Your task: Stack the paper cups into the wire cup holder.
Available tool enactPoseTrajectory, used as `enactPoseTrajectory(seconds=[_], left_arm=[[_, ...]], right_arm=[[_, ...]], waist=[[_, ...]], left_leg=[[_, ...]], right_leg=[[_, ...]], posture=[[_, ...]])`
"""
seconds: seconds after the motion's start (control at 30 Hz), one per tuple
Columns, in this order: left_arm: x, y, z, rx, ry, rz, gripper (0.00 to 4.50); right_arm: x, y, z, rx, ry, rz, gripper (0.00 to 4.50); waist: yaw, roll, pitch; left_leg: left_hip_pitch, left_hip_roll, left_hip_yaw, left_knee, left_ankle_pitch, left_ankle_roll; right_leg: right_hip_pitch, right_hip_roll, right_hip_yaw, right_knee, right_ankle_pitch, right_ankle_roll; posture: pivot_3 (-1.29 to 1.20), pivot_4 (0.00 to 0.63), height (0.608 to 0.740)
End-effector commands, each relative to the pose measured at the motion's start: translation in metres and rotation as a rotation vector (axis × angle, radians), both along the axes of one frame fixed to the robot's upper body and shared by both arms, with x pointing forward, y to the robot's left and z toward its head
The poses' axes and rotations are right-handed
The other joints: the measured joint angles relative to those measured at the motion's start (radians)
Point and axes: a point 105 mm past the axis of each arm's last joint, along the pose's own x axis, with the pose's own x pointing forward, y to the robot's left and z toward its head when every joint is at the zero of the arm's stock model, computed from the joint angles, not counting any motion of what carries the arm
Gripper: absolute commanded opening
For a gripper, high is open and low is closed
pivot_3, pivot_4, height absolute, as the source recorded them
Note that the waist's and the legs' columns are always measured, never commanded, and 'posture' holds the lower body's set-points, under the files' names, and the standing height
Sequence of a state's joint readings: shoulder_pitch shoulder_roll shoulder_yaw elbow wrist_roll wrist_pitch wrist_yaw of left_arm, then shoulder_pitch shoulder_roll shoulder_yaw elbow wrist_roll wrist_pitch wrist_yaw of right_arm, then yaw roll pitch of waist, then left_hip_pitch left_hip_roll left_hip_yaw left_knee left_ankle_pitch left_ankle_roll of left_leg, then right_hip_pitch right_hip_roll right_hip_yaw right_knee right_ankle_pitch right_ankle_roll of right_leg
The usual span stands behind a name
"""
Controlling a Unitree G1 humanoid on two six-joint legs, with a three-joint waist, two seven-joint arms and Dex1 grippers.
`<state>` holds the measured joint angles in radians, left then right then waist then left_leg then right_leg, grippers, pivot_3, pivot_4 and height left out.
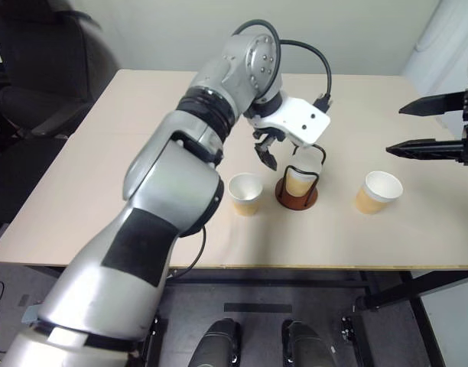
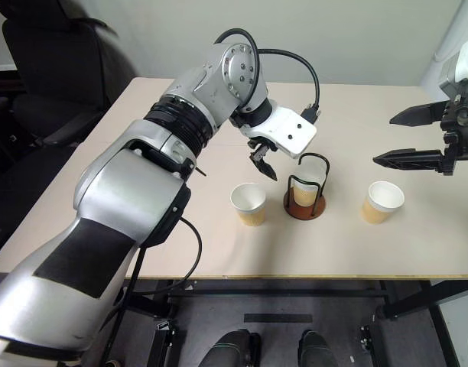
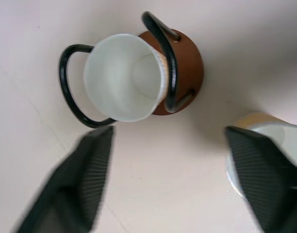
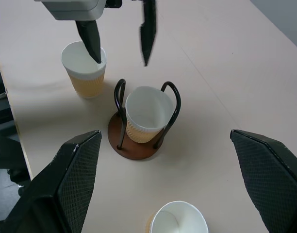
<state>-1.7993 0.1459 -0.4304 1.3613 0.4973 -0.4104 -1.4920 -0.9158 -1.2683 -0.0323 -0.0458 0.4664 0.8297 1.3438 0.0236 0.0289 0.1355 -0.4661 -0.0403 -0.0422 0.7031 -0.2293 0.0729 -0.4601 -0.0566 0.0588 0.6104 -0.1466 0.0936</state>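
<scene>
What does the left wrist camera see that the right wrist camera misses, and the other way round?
Left wrist view: a look straight down into the nested cup, to its bottom. Right wrist view: a third cup standing apart, and the open right gripper. Both: the wire cup holder, the nested cup in it, the second cup beside it, and the open left gripper.

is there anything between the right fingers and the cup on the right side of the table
Nothing visible. The right gripper hangs open in the air above the right-hand cup, with bare table around it; the wire cup holder stands off to the side.
</scene>
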Motion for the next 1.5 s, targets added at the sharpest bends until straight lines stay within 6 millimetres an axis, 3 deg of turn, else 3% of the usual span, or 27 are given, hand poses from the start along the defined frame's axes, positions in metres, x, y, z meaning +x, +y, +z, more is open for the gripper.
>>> enactPoseTrajectory(seconds=[0.03,0.1,0.13,0.27,0.37,0.5,0.57,0.63,0.9,1.17,1.5], left_arm=[[0.001,-0.003,0.015,-0.111,-0.010,0.007,4.49],[0.002,-0.003,0.027,-0.260,0.029,0.041,4.49],[0.002,-0.003,0.031,-0.306,0.041,0.051,4.49],[0.009,0.007,0.053,-0.533,0.071,0.107,4.49],[0.013,0.028,0.072,-0.729,0.143,0.177,4.49],[0.013,0.046,0.079,-0.824,0.229,0.208,4.49],[0.012,0.057,0.085,-0.897,0.283,0.224,4.49],[0.011,0.067,0.088,-0.946,0.331,0.230,4.49],[0.011,0.104,0.087,-1.079,0.457,0.294,4.49],[0.011,0.144,0.063,-1.060,0.522,0.386,4.49],[0.012,0.164,0.045,-1.080,0.552,0.444,4.49]], right_arm=[[-0.006,-0.002,0.015,-0.008,-0.068,-0.005,4.33],[-0.005,-0.002,0.013,-0.006,-0.065,-0.007,4.33],[-0.005,-0.002,0.012,-0.005,-0.064,-0.007,4.33],[-0.005,-0.002,0.006,0.000,-0.054,-0.010,4.33],[-0.004,-0.002,0.001,-0.005,-0.041,-0.011,4.33],[-0.001,-0.001,-0.003,-0.007,-0.033,-0.013,4.33],[0.001,0.002,-0.006,-0.003,-0.028,-0.004,4.33],[0.003,0.005,-0.008,0.002,-0.024,0.006,4.33],[0.007,0.008,-0.011,0.004,-0.023,0.006,4.33],[0.017,0.002,-0.024,-0.050,-0.025,-0.024,4.33],[0.036,0.017,-0.043,-0.091,-0.034,0.022,4.33]], waist=[[0.000,0.000,0.000],[0.000,0.000,0.000],[-0.001,0.001,-0.002],[-0.001,0.005,-0.040],[-0.004,0.006,-0.049],[-0.013,0.006,-0.060],[-0.013,0.005,-0.061],[-0.018,0.004,-0.063],[-0.033,0.005,-0.068],[-0.041,0.006,-0.081],[-0.044,0.005,-0.091]], left_leg=[[0.000,0.000,0.000,0.000,0.000,0.000],[0.000,0.000,0.000,0.000,0.000,0.000],[0.000,0.000,0.000,0.000,0.000,0.000],[-0.004,-0.001,0.005,0.012,-0.002,-0.003],[-0.003,-0.001,0.007,0.014,-0.006,0.001],[0.001,-0.001,0.011,0.017,-0.006,0.000],[0.007,-0.002,0.013,0.017,-0.006,0.001],[0.013,-0.002,0.014,0.018,-0.011,0.009],[0.022,0.000,0.017,0.027,-0.011,0.009],[0.032,0.002,0.017,0.025,-0.010,0.008],[0.031,0.001,0.020,0.023,-0.010,0.008]], right_leg=[[0.000,0.000,0.000,0.000,0.000,0.000],[0.000,0.000,0.000,0.000,0.000,0.000],[0.000,0.000,0.000,0.000,0.000,0.000],[-0.007,0.002,-0.004,0.018,-0.012,0.001],[-0.007,0.003,-0.004,0.019,-0.013,0.000],[-0.006,0.003,-0.001,0.024,-0.013,-0.001],[-0.001,0.004,-0.001,0.025,-0.018,-0.009],[0.004,0.005,-0.001,0.027,-0.019,-0.010],[0.010,0.012,0.003,0.035,-0.016,-0.013],[0.016,0.013,0.009,0.037,-0.015,-0.015],[0.013,0.014,0.011,0.036,-0.014,-0.016]], posture=[[0.00,0.150,0.740],[0.00,0.150,0.740],[0.00,0.000,0.740],[0.00,0.000,0.740],[0.00,0.000,0.740],[0.00,0.000,0.740],[0.00,0.000,0.740],[0.00,0.000,0.740],[0.00,0.000,0.740],[0.00,0.000,0.740],[0.00,0.000,0.740]])
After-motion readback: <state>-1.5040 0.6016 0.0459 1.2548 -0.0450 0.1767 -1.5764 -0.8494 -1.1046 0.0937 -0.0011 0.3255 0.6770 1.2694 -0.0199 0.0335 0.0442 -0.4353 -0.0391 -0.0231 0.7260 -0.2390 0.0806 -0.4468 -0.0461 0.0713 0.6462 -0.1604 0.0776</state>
